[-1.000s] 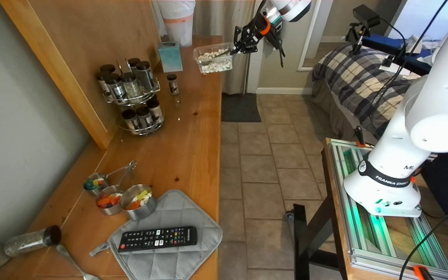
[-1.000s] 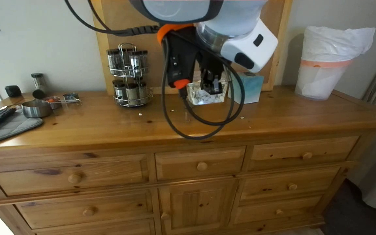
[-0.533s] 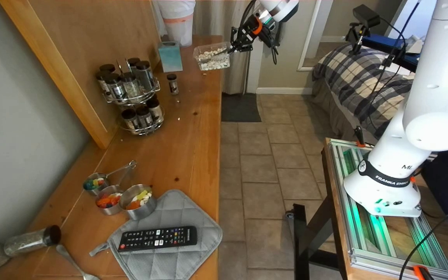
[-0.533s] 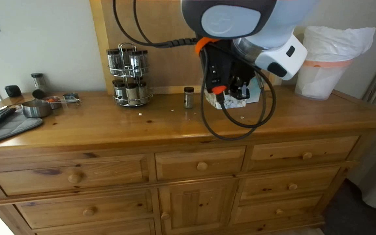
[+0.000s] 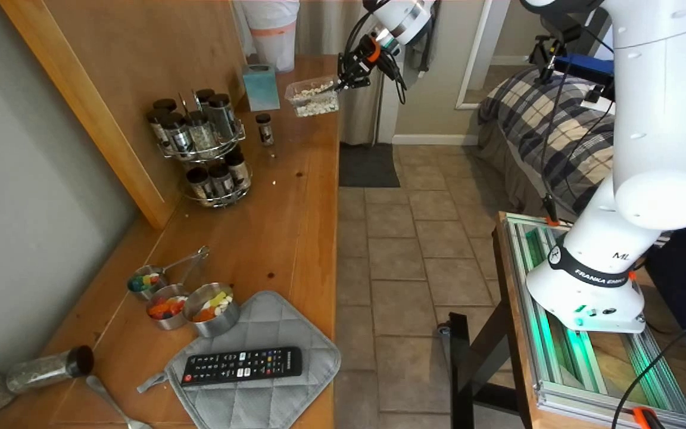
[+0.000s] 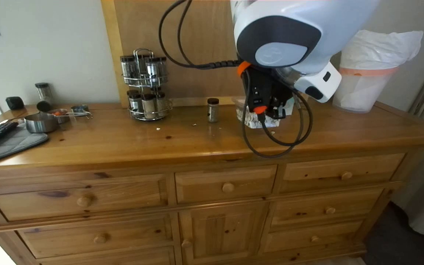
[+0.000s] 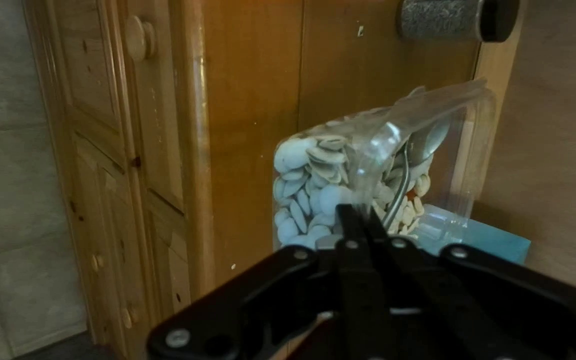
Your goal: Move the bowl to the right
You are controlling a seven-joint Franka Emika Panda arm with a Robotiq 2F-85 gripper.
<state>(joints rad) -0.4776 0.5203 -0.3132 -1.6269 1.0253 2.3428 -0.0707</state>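
Note:
The bowl is a clear plastic container (image 5: 317, 108) filled with cream-white, speckled pieces; it also shows in an exterior view (image 6: 250, 119), partly behind the gripper and cables. In the wrist view its clear wall (image 7: 384, 137) stands just beyond the fingertips, with a metal spoon (image 7: 404, 185) lying among the pieces. My gripper (image 7: 361, 215) is shut on the container's near edge. The gripper also shows in an exterior view (image 5: 332, 88), at the container's right side over the far end of the dresser. I cannot tell whether the container touches the dresser top.
A teal tissue box (image 5: 261, 89) stands close behind the container. A single spice jar (image 6: 212, 110) and a round spice rack (image 6: 145, 86) stand to its left. A lined waste bin (image 6: 366, 90) stands to the right. The dresser edge (image 5: 337, 196) drops to the floor.
The gripper and container have moved together, rightward along the dresser in an exterior view, and over the last half second leftward and slightly down in an exterior view. The grip looks unchanged.

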